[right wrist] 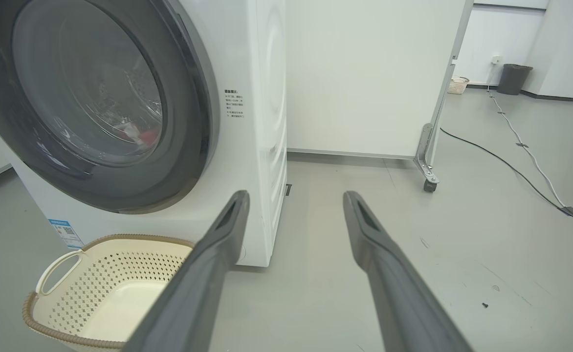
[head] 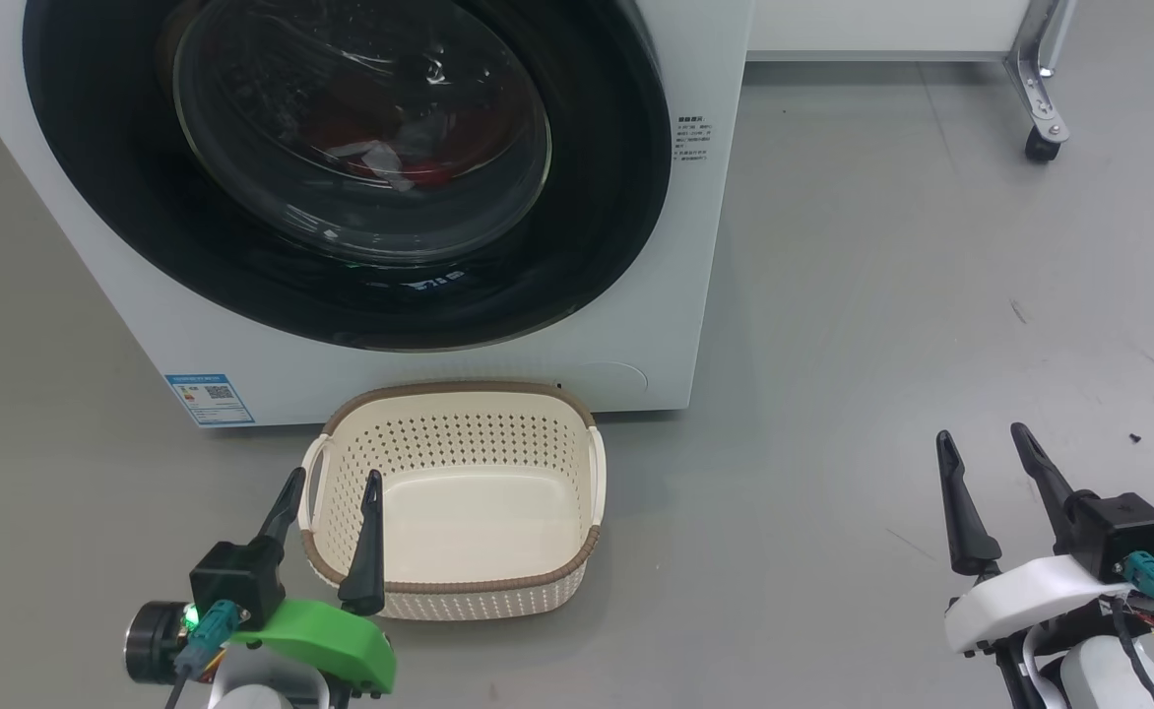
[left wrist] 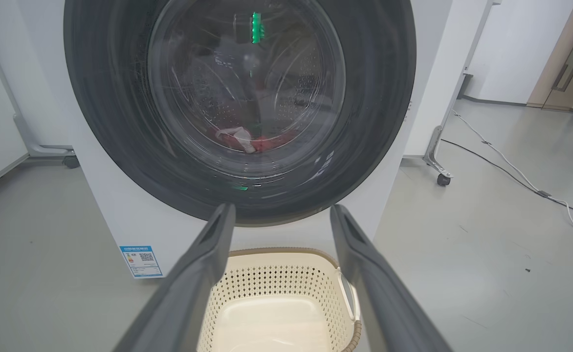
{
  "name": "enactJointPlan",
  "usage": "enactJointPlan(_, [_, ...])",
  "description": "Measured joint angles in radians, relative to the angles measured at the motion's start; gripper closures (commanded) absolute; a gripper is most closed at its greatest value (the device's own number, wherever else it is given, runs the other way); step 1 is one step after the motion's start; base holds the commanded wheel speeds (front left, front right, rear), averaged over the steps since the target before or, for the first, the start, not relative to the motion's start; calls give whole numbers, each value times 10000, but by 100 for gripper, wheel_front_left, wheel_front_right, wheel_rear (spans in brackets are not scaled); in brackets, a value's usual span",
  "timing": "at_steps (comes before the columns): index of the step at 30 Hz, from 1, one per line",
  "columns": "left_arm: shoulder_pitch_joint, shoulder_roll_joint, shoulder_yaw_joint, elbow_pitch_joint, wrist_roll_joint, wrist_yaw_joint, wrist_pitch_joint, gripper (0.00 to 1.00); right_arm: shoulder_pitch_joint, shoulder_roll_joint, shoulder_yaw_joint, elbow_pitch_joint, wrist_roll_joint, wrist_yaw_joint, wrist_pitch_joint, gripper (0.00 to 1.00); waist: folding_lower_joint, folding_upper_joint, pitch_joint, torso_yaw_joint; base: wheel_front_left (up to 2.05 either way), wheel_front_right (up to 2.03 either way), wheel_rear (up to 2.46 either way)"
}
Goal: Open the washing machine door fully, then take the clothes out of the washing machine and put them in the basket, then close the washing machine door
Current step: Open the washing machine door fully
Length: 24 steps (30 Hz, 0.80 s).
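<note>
The washing machine door point(head: 360, 128), in the upper left of the head view, is seen shut against the front of the washing machine point(head: 700, 295). The clothes point(head: 410, 172) are made out behind its glass as a red and white heap lying low inside. The basket point(head: 459, 438) is set empty on the floor point(head: 882, 325) just in front of the machine, below the door, at lower centre. The left gripper point(head: 334, 478) is seen at lower left, overlapping the basket's near left corner in the frame. The right gripper point(head: 981, 433) is at lower right, well apart from machine and basket. The jaws of both are spread wide and nothing is held. The step in hand is judged to be the opening of the door, not yet begun. No handle or latch recess can be told from these views, so the releasing edge of the black rim should first be found. One jaw is best hooked behind that edge and the pull drawn along the arc of the hinge, not straight outward, lest the glossy rim be slipped off. The swing should be carried to its full stop, so that the opening is left clear above the basket.
</note>
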Motion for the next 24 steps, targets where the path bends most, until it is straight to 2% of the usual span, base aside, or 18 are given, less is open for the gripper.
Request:
enactJointPlan(9, [0, -54, 54, -2, 31, -2, 0, 0, 0, 211, -71, 0, -6, 98, 0, 0, 0, 0, 30, 33, 0, 0, 0])
enactJointPlan(10, [0, -63, 56, -4, 31, -2, 0, 0, 0, 247, -71, 0, -10, 100, 0, 25, 0, 0, 39, 39, 0, 0, 0])
enactJointPlan(11, [0, -69, 58, -8, 31, -2, 0, 0, 0, 276, -73, 0, -12, 107, 0, 60, 0, 0, 49, 45, 0, 0, 0])
enactJointPlan(12, [0, -75, 61, -12, 31, -2, 0, 0, 0, 297, -75, -2, -12, 111, 0, 100, 0, 0, 60, 52, 0, 0, 0])
enactJointPlan(24, [-59, -213, 67, -144, 150, -10, 0, 0, -29, 345, -270, -96, -31, 322, 0, 100, 0, 0, 408, 194, 0, 0, 0])
